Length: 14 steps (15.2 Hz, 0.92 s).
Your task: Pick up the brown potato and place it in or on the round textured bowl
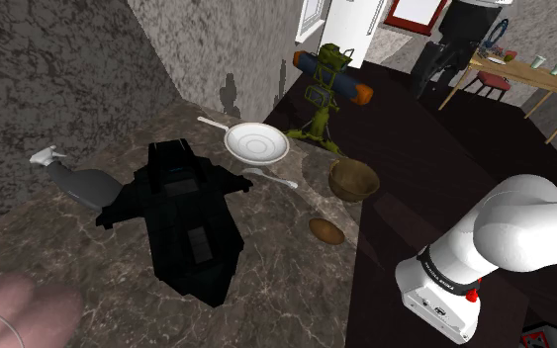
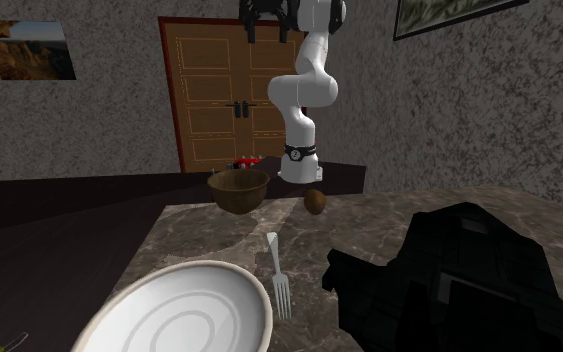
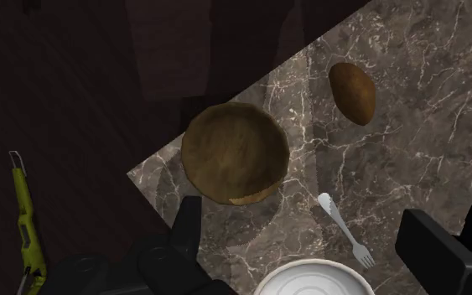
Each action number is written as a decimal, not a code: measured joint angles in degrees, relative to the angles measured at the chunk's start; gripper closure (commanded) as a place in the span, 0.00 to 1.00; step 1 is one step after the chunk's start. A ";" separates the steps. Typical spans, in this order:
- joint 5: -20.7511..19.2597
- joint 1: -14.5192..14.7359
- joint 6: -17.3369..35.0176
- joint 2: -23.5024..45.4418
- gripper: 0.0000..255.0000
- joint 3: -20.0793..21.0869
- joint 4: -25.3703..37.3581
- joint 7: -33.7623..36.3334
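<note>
A brown potato [image 1: 326, 230] [image 2: 315, 200] [image 3: 352, 92] lies on the marble tabletop [image 1: 286, 287] close to the edge nearest the arm. Beside it, at the table's corner, stands the round brown textured bowl [image 1: 353, 180] [image 2: 238, 188] [image 3: 236, 153], upright with nothing in it. My black gripper [image 2: 267, 32] [image 3: 301, 216] hangs high above this end of the table, pointing down. It is open, its fingers wide apart with nothing between them. In the wrist view the bowl sits just ahead of one finger [image 3: 189, 225], and the potato lies further off to the side.
A white plate [image 1: 257, 143] [image 2: 184, 315] [image 3: 313, 283] and a white fork [image 1: 271, 178] [image 2: 279, 275] [image 3: 343, 226] lie beyond the bowl. A large black angular object [image 1: 187, 222] [image 2: 459, 285] covers the table's middle. A green stand [image 1: 324, 99] sits on the dark floor past the corner.
</note>
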 measured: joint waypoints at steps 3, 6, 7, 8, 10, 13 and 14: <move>0.37 0.26 1.87 -0.75 0.00 0.46 -2.61 0.45; 1.48 1.03 6.31 -1.89 0.00 1.83 -8.14 1.76; 1.86 1.31 8.21 -2.12 0.00 2.30 -10.31 2.20; 2.34 1.66 9.80 -2.79 0.00 2.88 -12.51 2.73; 3.02 2.21 13.47 -2.62 0.00 3.73 -15.94 3.41; 4.26 3.23 18.99 -1.59 0.00 5.33 -20.34 4.67; 4.82 3.70 21.22 -1.23 0.00 6.04 -22.19 5.27</move>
